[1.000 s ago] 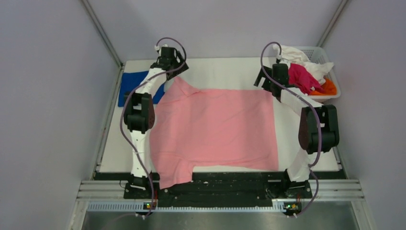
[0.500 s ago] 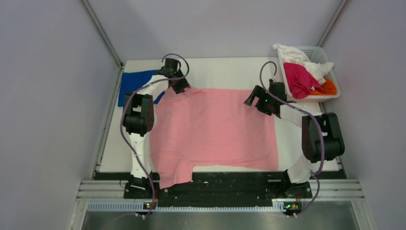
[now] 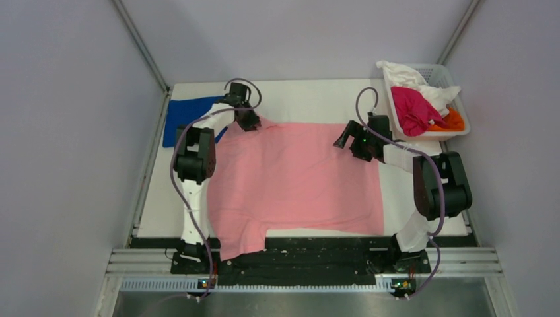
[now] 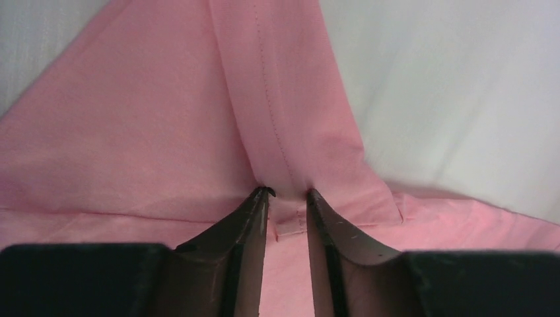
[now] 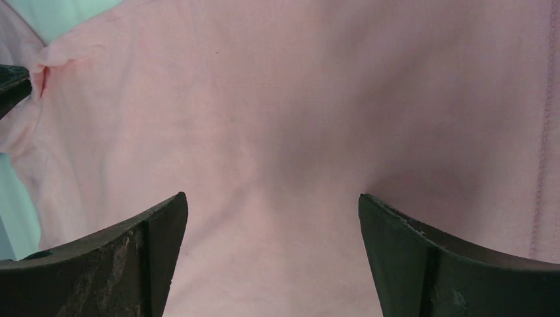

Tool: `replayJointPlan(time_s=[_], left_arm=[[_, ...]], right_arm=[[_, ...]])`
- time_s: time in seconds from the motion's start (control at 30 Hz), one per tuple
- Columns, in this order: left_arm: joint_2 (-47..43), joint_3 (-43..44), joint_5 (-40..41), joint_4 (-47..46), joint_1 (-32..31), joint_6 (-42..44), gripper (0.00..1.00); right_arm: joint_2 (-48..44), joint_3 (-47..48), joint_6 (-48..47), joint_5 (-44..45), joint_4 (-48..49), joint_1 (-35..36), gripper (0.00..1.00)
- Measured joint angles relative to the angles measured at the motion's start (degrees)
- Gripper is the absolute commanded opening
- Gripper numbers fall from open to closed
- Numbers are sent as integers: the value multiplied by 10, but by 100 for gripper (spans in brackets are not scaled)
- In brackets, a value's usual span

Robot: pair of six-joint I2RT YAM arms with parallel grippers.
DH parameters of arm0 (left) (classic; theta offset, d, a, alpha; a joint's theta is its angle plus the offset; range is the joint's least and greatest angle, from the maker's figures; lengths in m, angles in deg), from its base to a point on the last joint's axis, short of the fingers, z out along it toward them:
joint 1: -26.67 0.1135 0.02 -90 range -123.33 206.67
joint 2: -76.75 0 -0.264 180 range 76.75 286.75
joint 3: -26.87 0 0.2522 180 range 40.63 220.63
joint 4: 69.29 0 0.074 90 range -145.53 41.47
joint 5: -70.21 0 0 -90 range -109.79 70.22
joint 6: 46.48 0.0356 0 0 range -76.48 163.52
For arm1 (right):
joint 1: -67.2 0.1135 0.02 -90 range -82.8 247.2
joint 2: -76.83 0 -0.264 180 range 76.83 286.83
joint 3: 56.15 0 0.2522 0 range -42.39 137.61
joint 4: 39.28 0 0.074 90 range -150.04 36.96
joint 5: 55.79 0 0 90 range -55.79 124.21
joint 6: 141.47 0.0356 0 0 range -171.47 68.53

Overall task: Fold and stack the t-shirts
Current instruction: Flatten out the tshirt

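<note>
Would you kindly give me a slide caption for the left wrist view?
Left gripper pinching a seamed fold of the pink t-shirt, white table beyond.

Pink t-shirt (image 3: pixel 297 178), blue t-shirt (image 3: pixel 179 116), white basket (image 3: pixel 441 74)

I can read no words, numbers, brands or signs in any view; the pink t-shirt (image 3: pixel 297 178) shows no print.

Spread tee (image 3: pixel 297 178) mid-table, basket (image 3: pixel 463 112) at far right
</note>
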Motion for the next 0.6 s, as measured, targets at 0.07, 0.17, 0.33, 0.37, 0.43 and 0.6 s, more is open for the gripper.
replayJointPlan(time_s=[0.07,0.17,0.33,0.37,0.43,0.6], left_arm=[[5,6,0,1,0,0,14],[11,16,5,7,0,-3,5],[12,23,7,8,0,-4,0],[12,24,8,8,0,-4,0],[12,25,10,6,0,-3,0],[19,56,8,6,0,-3,0]], right_arm=[[0,0,0,2,-1,0,99],[0,0,-1,5,-3,0,99],[3,0,-1,7,-3,0,99],[3,0,-1,7,-3,0,99],[3,0,-1,7,-3,0,99],[3,1,-1,8,-3,0,99]])
